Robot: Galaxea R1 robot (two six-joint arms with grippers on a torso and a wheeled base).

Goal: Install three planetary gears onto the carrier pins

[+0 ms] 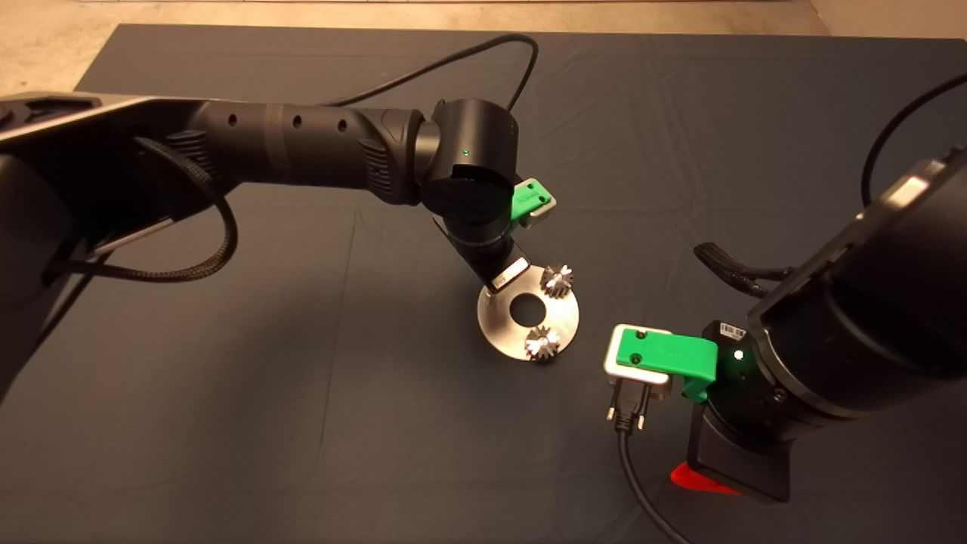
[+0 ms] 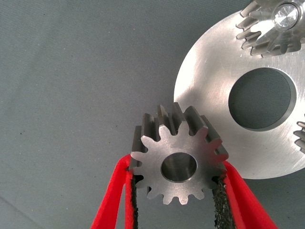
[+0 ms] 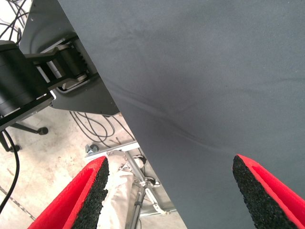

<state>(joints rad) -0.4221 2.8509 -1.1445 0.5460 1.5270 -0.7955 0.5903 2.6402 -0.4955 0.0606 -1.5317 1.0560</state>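
Observation:
The shiny round disc [image 1: 505,334] lies mid-mat; it also shows in the left wrist view [image 2: 209,81]. Two planetary gears sit on its carrier pins, one at the far right [image 1: 557,281] and one at the near edge [image 1: 542,344]. In the left wrist view one seated gear [image 2: 267,28] shows its pin top [image 2: 286,14]. My left gripper [image 2: 177,168] is shut on the third gear [image 2: 157,138] and holds it flat above the mat beside the disc's rim. A short silver peg [image 1: 492,297] stands at the disc's left edge under my left wrist [image 1: 483,242]. My right gripper [image 3: 171,200] is open and empty.
My right arm is parked at the lower right with its gripper [image 1: 699,477] over the mat's edge. Its wrist view shows the floor, cables [image 3: 90,126] and a stand past the mat. A black cable [image 1: 483,57] runs across the far mat.

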